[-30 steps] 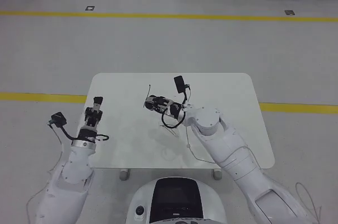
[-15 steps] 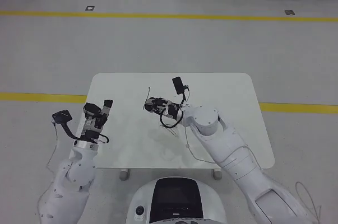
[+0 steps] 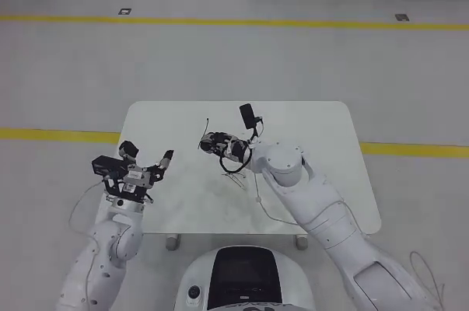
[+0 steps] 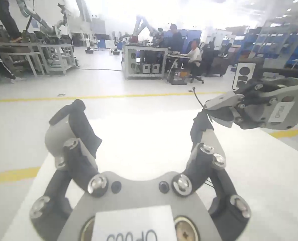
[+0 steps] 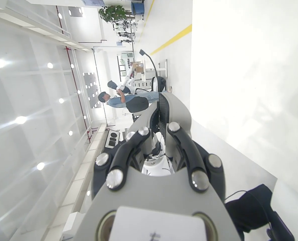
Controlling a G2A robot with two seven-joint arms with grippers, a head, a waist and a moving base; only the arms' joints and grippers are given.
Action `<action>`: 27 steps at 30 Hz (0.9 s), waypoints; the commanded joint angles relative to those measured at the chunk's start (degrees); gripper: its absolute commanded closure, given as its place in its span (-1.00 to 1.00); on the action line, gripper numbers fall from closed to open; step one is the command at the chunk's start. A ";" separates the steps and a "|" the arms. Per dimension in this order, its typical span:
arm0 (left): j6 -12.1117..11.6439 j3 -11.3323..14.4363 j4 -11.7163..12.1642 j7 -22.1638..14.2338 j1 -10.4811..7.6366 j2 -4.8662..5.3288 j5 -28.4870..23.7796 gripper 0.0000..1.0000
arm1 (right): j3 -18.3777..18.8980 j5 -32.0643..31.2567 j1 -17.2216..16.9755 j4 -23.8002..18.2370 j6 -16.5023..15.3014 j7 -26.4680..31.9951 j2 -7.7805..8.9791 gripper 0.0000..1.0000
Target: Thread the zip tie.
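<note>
Nearby, the left gripper hangs splayed and empty over the white rounded table. Farther out, the right gripper pinches the thin black plastic zip tie above the tabletop, small head protruding.

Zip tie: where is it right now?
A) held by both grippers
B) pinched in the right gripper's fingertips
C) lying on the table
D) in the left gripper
B: the left wrist view shows the zip tie sticking up from the shut right gripper, while the left gripper is open and empty.
</note>
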 commanded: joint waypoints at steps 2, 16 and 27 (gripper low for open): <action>3.19 1.02 0.15 2.05 0.11 0.20 14.04 -1.00 | -0.22 -0.32 -0.60 -0.58 0.06 -0.44 0.04 1.00; 14.84 7.20 5.39 5.66 -3.10 5.67 24.07 -1.00 | -0.74 2.28 -0.53 0.16 0.06 -4.31 -0.31 1.00; 22.96 14.65 11.03 12.63 -7.89 11.87 24.07 -1.00 | -1.72 0.73 -0.71 -0.07 0.06 -6.39 -0.44 1.00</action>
